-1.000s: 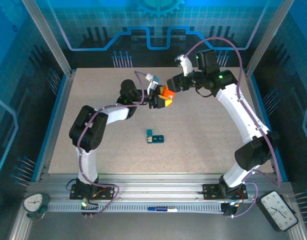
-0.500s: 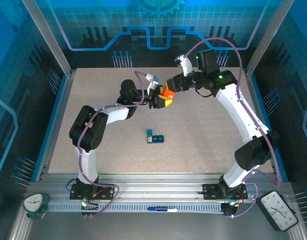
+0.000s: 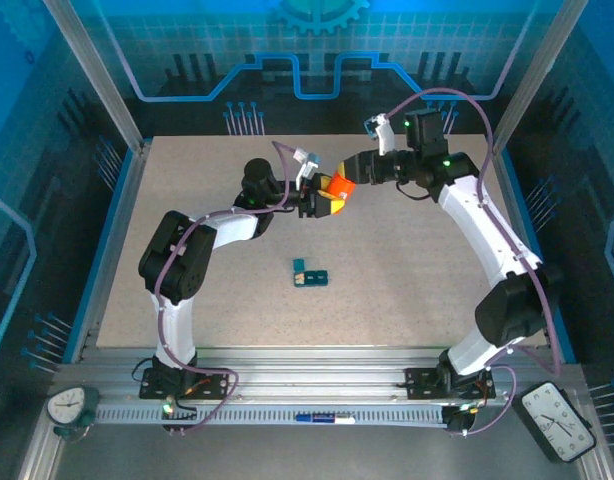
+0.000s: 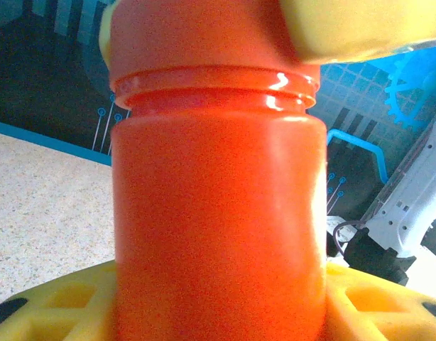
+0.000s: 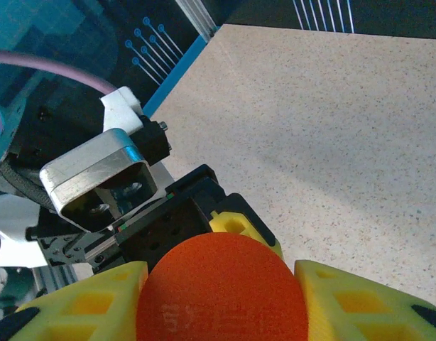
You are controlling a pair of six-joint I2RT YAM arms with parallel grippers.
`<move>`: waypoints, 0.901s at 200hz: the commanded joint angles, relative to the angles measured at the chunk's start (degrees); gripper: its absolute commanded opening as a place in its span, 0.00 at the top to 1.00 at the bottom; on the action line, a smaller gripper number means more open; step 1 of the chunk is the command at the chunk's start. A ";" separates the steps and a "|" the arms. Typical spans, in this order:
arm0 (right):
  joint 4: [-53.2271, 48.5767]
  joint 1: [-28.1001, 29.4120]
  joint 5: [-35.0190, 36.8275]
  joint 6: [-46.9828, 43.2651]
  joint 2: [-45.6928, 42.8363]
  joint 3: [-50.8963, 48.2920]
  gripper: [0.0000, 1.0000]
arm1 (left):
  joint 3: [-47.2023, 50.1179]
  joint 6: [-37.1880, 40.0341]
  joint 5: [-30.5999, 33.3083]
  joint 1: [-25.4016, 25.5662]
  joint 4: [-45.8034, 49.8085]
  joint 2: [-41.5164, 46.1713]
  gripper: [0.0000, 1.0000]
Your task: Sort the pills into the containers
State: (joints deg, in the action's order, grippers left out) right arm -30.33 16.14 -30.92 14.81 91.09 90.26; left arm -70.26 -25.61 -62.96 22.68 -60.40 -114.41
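Observation:
The orange bottle (image 3: 335, 187) hangs above the far middle of the table, held from both sides. My left gripper (image 3: 319, 200) is shut on its body (image 4: 218, 234), yellow fingers (image 4: 55, 298) on either side. My right gripper (image 3: 347, 178) is shut on the bottle's orange cap (image 5: 221, 291), its yellow fingers (image 5: 360, 298) pressing both flanks. The dark-teal containers (image 3: 310, 274) lie on the table in the middle, nearer than both grippers and apart from them. No pills are in sight.
The speckled table (image 3: 407, 290) is bounded by a blue rim and aluminium posts (image 3: 97, 70). The left wrist camera housing (image 5: 97, 177) sits close under the right gripper. Both arms arch toward the far middle.
The right wrist has rotated about the cap, its white cable fitting swinging rightward. The bottle and the left gripper stay where they were.

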 commanded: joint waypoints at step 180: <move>17.68 -0.08 -1.00 9.94 -7.30 -11.91 0.75 | -2.91 -0.51 -0.04 0.96 -11.67 2.35 1.00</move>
State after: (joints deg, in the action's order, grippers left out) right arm -14.02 16.36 -30.30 19.99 83.29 78.81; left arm -71.22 -27.11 -63.07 22.90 -65.69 -114.41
